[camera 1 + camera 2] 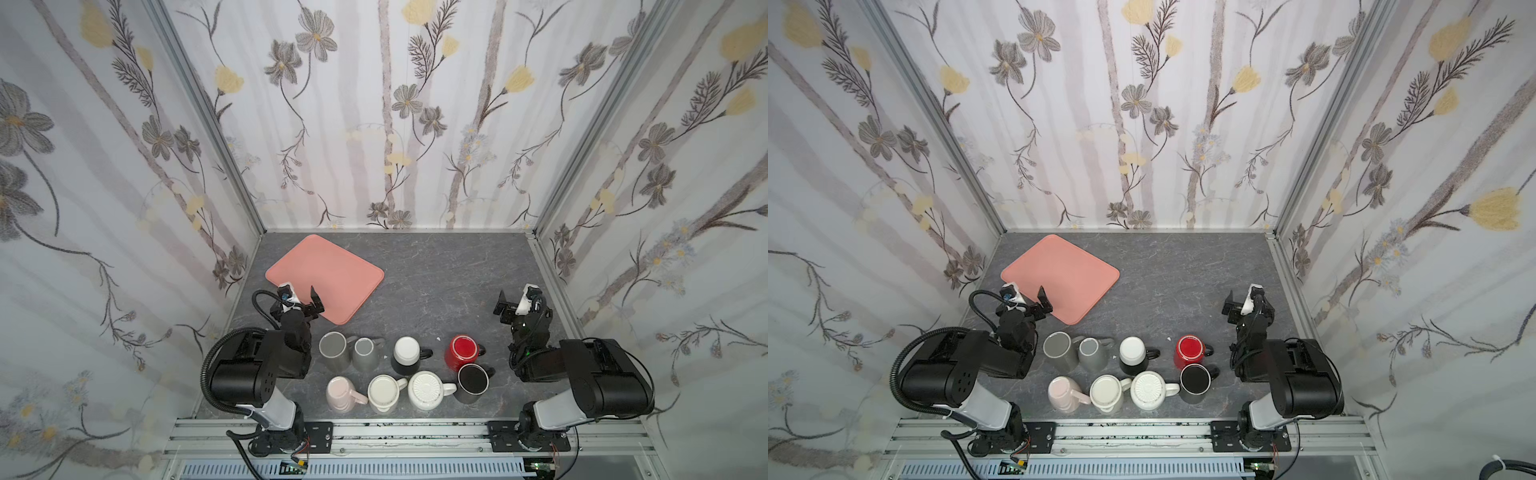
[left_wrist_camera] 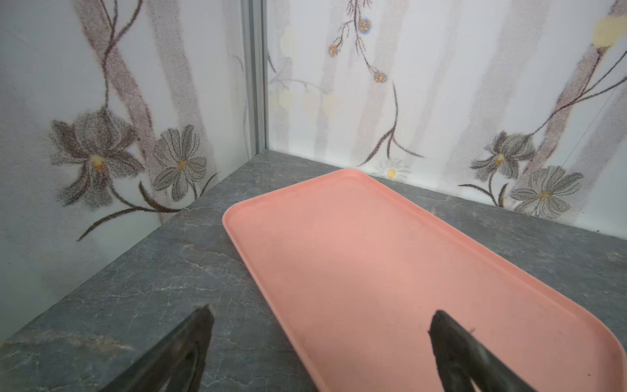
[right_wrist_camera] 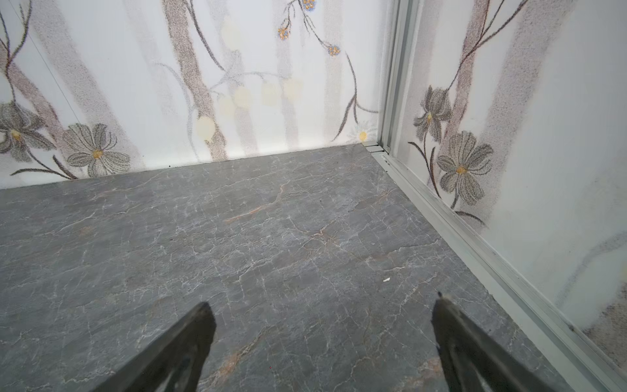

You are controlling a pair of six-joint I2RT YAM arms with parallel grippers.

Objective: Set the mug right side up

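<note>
Several mugs stand in two rows near the table's front edge in both top views, among them a grey mug point(image 1: 332, 349), a red mug point(image 1: 462, 351) point(image 1: 1190, 349) and a white ribbed mug point(image 1: 424, 390), most with their bases up. My left gripper point(image 1: 300, 291) point(image 1: 1026, 291) point(image 2: 322, 312) hangs open behind the rows, over the near corner of the pink tray point(image 1: 328, 274). My right gripper point(image 1: 516, 293) point(image 1: 1241, 293) point(image 3: 322, 305) is open over bare table at the right. Neither holds anything. No mug shows in the wrist views.
The pink tray point(image 2: 339, 258) lies empty at the back left on the grey marble table point(image 1: 449, 270). Flowered walls enclose three sides, with a metal rail point(image 3: 475, 244) along the right wall. Both arm bases point(image 1: 249, 370) flank the mug rows.
</note>
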